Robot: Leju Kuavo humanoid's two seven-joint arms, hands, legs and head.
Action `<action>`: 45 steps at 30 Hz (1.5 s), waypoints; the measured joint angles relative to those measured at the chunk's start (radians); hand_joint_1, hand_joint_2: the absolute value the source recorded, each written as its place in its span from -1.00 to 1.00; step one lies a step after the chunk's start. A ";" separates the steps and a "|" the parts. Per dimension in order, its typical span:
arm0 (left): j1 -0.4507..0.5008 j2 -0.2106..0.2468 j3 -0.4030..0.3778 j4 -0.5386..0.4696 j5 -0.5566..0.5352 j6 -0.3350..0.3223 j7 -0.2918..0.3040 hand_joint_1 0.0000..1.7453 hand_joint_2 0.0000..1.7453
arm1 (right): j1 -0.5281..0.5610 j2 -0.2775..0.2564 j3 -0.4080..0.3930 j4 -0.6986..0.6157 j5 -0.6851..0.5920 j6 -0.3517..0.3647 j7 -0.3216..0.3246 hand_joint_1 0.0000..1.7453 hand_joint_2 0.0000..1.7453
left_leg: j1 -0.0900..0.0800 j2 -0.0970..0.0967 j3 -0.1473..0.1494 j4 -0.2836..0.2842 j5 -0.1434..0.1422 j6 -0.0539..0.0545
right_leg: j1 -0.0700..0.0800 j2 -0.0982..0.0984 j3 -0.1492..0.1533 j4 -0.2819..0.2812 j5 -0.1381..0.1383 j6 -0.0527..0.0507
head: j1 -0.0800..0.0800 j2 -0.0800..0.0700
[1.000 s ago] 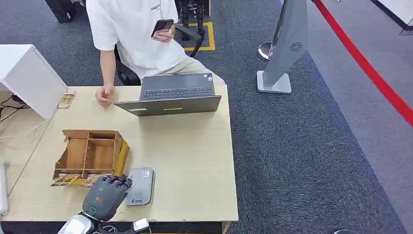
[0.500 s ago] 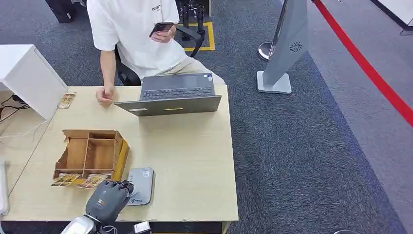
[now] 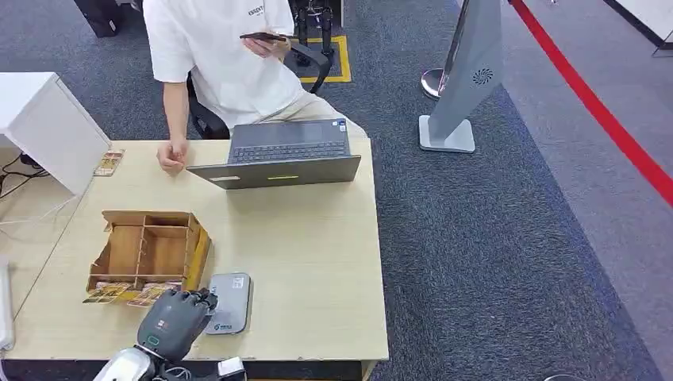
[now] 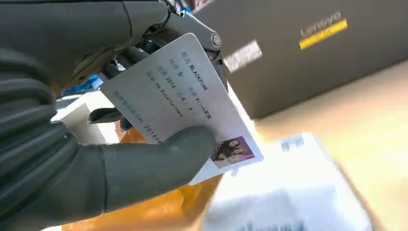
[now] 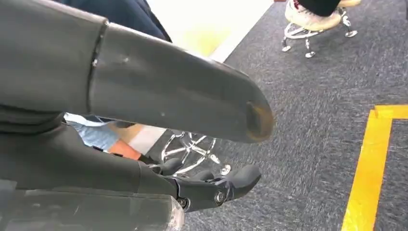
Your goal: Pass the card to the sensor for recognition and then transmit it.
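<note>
left hand [image 3: 176,319] at near table edge, clamped on white card [image 4: 183,103], thumb pressing card face; card held just above grey sensor [image 3: 229,302]. right hand [image 5: 211,187] over carpet, fingers loosely apart, holding nothing. beyond sensor, wooden organiser [image 3: 149,250] with cards at its front. farther, laptop [image 3: 278,155]; behind, seated person [image 3: 218,55] with phone.

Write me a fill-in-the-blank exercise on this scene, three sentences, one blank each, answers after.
1. The left hand holds a white ____ printed with text and a small photo.
2. The grey sensor pad lies on the table beside the wooden ____.
3. The person seated behind the laptop is holding up a ____.

Missing words: card; box; phone
</note>
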 joint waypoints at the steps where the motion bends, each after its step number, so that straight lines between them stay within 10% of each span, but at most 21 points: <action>1: -0.002 0.000 0.000 -0.008 0.000 -0.003 0.000 1.00 1.00 | 0.000 0.000 0.000 0.000 0.000 0.000 0.000 -1.00 -1.00 | 0.000 0.000 0.000 0.000 0.000 0.000 | 0.000 0.000 0.000 0.000 0.000 0.000 | 0.000 0.000; 11: -0.009 -0.004 0.027 -0.075 -0.042 0.044 -0.015 1.00 1.00 | 0.001 0.000 -0.001 0.000 0.022 -0.010 -0.003 -1.00 -1.00 | 0.000 0.000 0.000 0.000 0.000 0.000 | 0.000 0.000 -0.004 0.000 0.000 0.000 | 0.000 0.000; 20: -0.305 -0.004 0.205 -0.287 -0.064 -0.083 -0.058 1.00 1.00 | 0.006 0.001 -0.001 0.000 0.075 -0.042 0.000 -1.00 -1.00 | 0.000 -0.002 -0.001 0.001 0.003 0.000 | 0.000 -0.002 0.000 0.001 0.002 0.000 | 0.000 0.000; 45: -0.497 0.012 0.332 -0.034 -0.150 -0.082 -0.034 1.00 1.00 | 0.004 0.032 0.000 0.000 0.140 -0.088 0.012 -1.00 -1.00 | 0.000 -0.001 -0.002 0.001 0.003 0.000 | 0.000 0.000 -0.003 0.001 0.002 0.000 | 0.000 0.000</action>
